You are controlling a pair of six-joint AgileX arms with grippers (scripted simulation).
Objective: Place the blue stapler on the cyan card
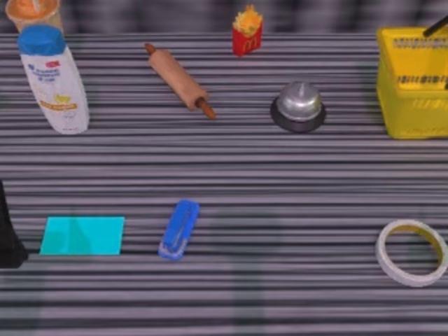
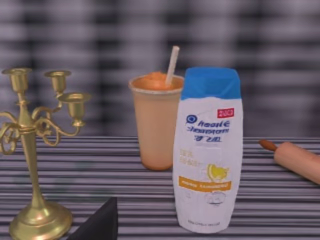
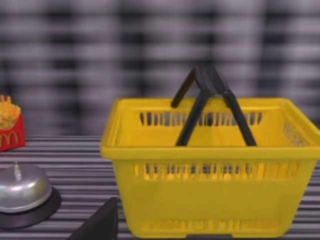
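Striped grey tabletop (image 1: pixel 280 182), stapler (image 1: pixel 179 229) lying just right of card (image 1: pixel 82 235), my left arm parked at left edge, can't tell either hand's state.

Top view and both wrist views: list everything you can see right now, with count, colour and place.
blue stapler: 1, blue, front centre-left, right of the card, apart from it
cyan card: 1, cyan, front left
bottle: 1, white, blue cap, back left
drink cup: 1, orange, behind the bottle
candelabra: 1, gold, left wrist view only
rolling pin: 1, tan, back centre-left
fries box: 1, red, back centre
bell: 1, silver, centre-right
basket: 1, yellow, back right
tape roll: 1, white, front right
left arm: 1, black, left edge
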